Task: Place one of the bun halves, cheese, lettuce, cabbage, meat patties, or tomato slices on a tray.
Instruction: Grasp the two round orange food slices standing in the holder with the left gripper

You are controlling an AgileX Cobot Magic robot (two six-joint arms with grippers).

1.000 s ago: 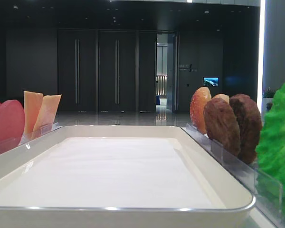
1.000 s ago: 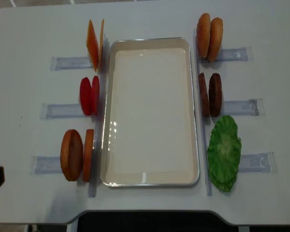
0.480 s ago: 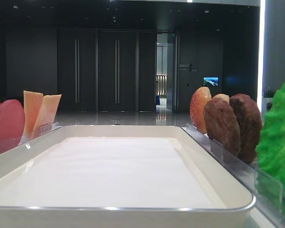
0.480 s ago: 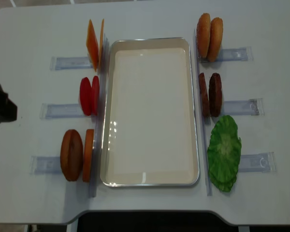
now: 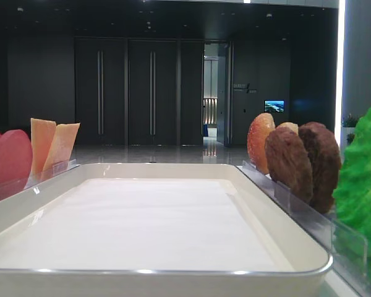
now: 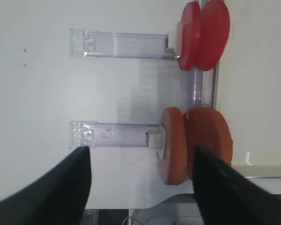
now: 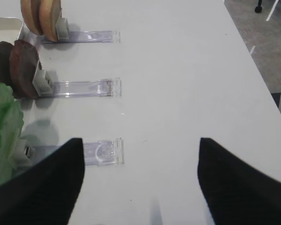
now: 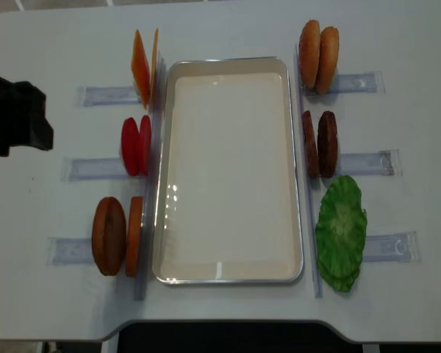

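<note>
Overhead view: left gripper [image 8: 18,121] sits at the far left of the table [image 8: 220,22], jaws spread wide, holding nothing, well apart from the food. Tray [image 8: 294,169] lies centre. Bun halves [image 8: 117,235] stand upright in a clear holder [image 8: 70,250] just beside its near left rim. Right gripper [image 7: 138,178]: jaws apart, nothing held.

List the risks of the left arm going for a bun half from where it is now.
1. The golden-brown round bun halves stand on edge, touching, in a clear plastic holder; wide-open jaws may take both.
2. The red round tomato slices stand in the next holder; a sideways approach could knock them over.
3. The large white rectangular tray has a raised rim a low carry could clip.
</note>
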